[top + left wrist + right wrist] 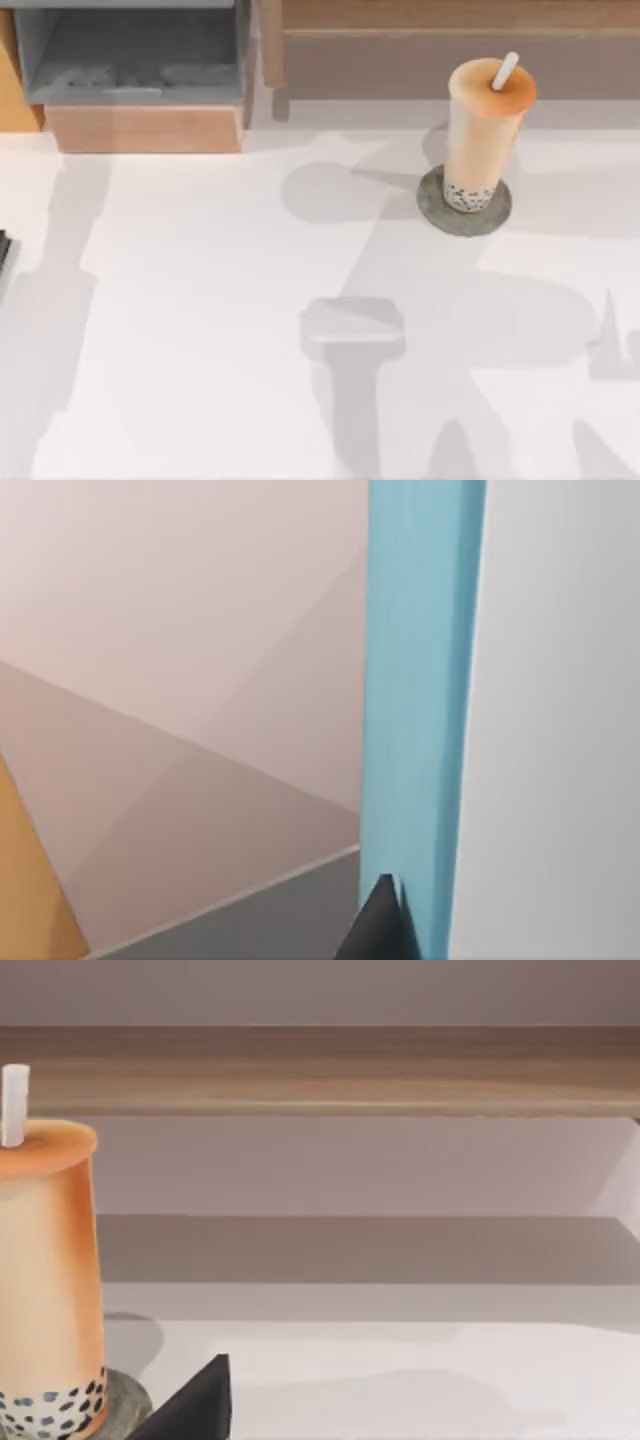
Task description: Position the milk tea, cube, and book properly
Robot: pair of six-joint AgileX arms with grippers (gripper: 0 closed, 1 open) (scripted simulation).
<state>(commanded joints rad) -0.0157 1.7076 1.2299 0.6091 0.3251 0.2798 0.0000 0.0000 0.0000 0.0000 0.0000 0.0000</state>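
Already the milk tea [483,135] stands upright on the grey disc [432,205] at the desk's [200,320] far right, so the book seems the step in hand. Against a blue slab [420,680], probably that book, the left wrist view shows a dark fingertip [385,925]; I cannot tell whether either hand is closed. Next comes shelving it upright.

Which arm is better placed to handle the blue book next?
Left, probably: in its wrist view the book is right at the left gripper. The right gripper is by the milk tea, already standing on the grey disc.
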